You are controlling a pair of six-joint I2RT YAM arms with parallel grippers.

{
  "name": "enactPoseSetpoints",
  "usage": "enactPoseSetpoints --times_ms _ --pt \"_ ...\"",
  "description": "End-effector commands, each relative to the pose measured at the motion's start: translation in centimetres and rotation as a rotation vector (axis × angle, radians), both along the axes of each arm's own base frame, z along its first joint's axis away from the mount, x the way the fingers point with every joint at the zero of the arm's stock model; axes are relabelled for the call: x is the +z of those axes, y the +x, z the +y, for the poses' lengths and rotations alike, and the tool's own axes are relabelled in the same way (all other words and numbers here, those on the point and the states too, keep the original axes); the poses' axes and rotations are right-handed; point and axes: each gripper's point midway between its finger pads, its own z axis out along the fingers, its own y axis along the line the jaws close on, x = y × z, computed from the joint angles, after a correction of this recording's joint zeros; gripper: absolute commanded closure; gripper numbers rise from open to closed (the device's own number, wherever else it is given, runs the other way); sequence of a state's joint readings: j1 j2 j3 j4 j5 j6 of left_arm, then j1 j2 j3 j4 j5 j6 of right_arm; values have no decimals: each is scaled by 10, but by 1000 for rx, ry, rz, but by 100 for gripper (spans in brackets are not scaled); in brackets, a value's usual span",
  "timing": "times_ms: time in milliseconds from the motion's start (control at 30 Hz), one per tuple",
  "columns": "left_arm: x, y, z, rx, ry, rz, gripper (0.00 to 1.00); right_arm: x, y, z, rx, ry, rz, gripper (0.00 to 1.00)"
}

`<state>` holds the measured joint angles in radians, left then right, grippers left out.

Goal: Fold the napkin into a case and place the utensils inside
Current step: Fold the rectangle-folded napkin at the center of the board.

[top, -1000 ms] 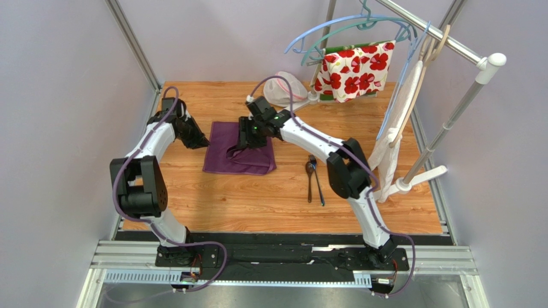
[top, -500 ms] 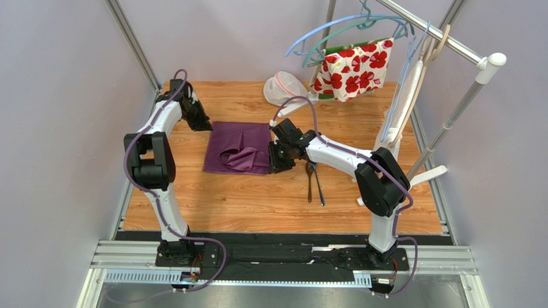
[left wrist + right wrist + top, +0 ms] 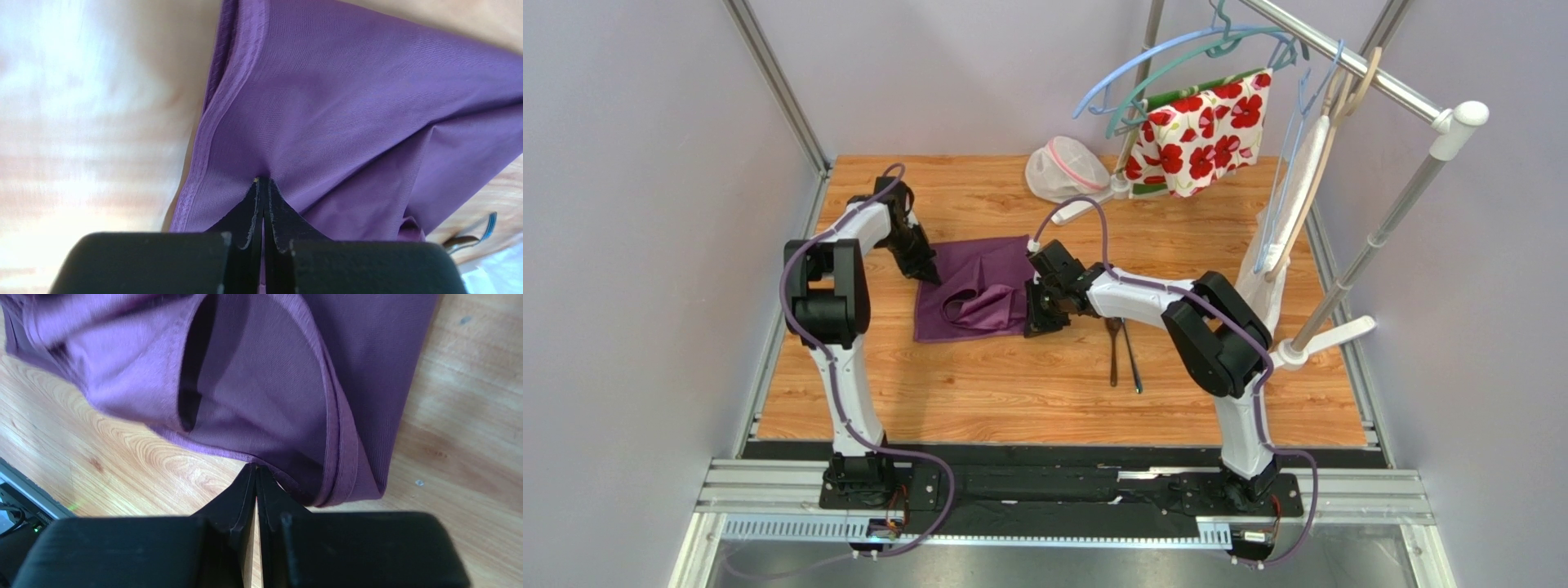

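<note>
The dark purple napkin (image 3: pixel 977 292) lies rumpled on the wooden table, with a loose fold across its middle. My left gripper (image 3: pixel 925 267) is at the napkin's left edge. In the left wrist view its jaws (image 3: pixel 264 181) are shut, with purple napkin (image 3: pixel 368 110) pinched between them. My right gripper (image 3: pixel 1038 314) is at the near right corner. In the right wrist view its tips (image 3: pixel 255 468) meet on the doubled hem of the napkin (image 3: pixel 264 386). The two dark utensils (image 3: pixel 1120 349) lie side by side to the right of the napkin, untouched.
A white mesh pouch (image 3: pixel 1063 169) sits at the back of the table. A floral cloth (image 3: pixel 1195 116) hangs from hangers on a rack whose pole (image 3: pixel 1382 221) slants along the right side, with a white cloth (image 3: pixel 1274 251) hanging beside it.
The left gripper came down to the napkin's left edge and shut on it. The right gripper moved from the napkin's middle to its near right corner and shut.
</note>
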<state>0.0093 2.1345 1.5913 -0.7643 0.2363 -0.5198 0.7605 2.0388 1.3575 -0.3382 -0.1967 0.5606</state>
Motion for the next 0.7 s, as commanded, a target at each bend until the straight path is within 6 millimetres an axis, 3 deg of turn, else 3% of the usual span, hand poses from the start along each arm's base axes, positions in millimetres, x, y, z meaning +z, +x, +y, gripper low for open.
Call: enactPoseSetpoints --times_ms 0,167,200,267,300,367,433,533,600,667 --pt "-8 -56 5 106 -12 179 100 -13 29 -13 -60 -75 -74 92" --pt "-1 -107 -16 162 -125 204 100 -4 81 -35 -74 -140 -168 92" --pt "0 -114 -21 189 -148 199 100 7 99 -33 -88 -146 -209 92" --pt "5 -131 -34 186 -210 145 100 14 113 -42 -96 -188 -230 91" --pt "9 -134 -37 188 -220 122 100 31 125 -36 -81 -183 -278 91" --pt "24 -140 -35 172 -203 45 99 41 126 -39 -71 -200 -279 88" --pt "40 -141 -40 100 -189 -31 90 58 120 -37 -59 -183 -273 86" --pt "78 -137 -33 53 -135 -177 74 66 106 -41 -72 -178 -232 73" --pt "91 -135 -33 16 -135 -222 66 81 95 -37 -47 -141 -230 64" --pt "97 -138 -41 -18 -177 -221 66 91 81 -26 10 -130 -259 54"
